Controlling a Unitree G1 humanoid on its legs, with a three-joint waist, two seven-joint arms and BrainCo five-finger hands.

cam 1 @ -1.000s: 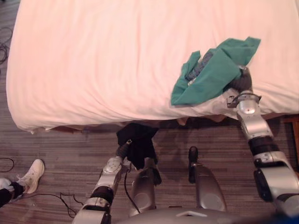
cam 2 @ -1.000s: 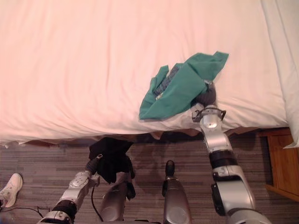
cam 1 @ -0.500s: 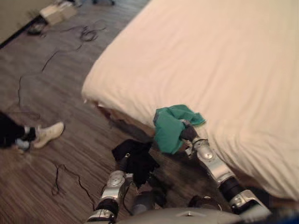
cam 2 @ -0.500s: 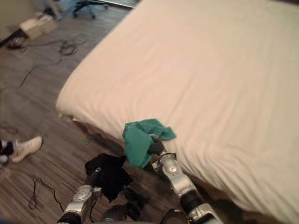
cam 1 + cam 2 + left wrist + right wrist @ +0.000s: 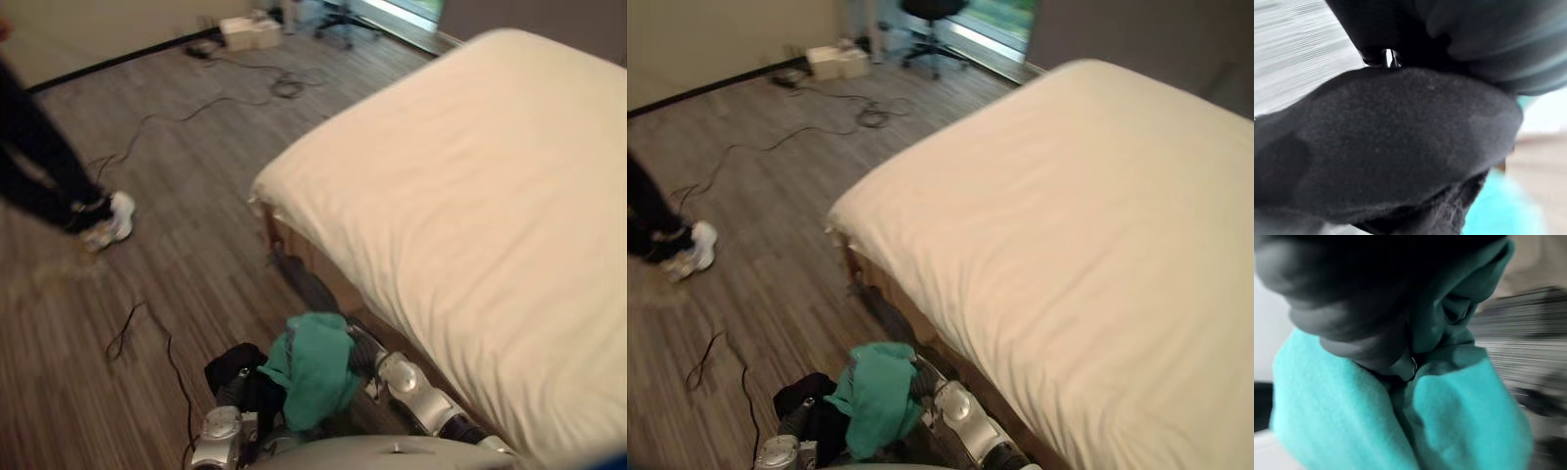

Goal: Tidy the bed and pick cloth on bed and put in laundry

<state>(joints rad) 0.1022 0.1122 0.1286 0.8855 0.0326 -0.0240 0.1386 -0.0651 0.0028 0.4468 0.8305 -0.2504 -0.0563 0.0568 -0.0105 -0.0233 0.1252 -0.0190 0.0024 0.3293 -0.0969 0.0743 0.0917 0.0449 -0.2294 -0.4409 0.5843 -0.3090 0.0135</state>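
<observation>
Right hand (image 5: 362, 352): buried in the green cloth (image 5: 313, 370), so I can't tell how far it's closed. The cloth hangs bunched off it, clear of the mattress, low over the floor (image 5: 186, 264). My read is that the grip is carrying it, unconfirmed. Right wrist view: teal folds packed tight against the hand's dark cover.

Left hand (image 5: 233, 392): same story, under a black cloth (image 5: 238, 367); closure can't be read. The two bundles touch, with the green overlapping the black's right side.

Bed (image 5: 470, 215) is to my right, sheet bare and mostly smooth, with light wrinkles toward the near edge.

Step in hand, as I judge it: carry both cloths to the laundry. Pickup looks done, drop-off not yet.

How to do it well:
- Don't regrasp mid-walk; leave both hands as they are.
- Raise both bundles a bit. The hanging ends are low, so there's a snag risk.
- Separate the hands before release so the green doesn't drag the black out with it.
- Route: cables (image 5: 867, 115) lie on the floor ahead and a person (image 5: 44, 171) stands to my left. Go wide of both.
- Locate the laundry container before committing to a heading.
</observation>
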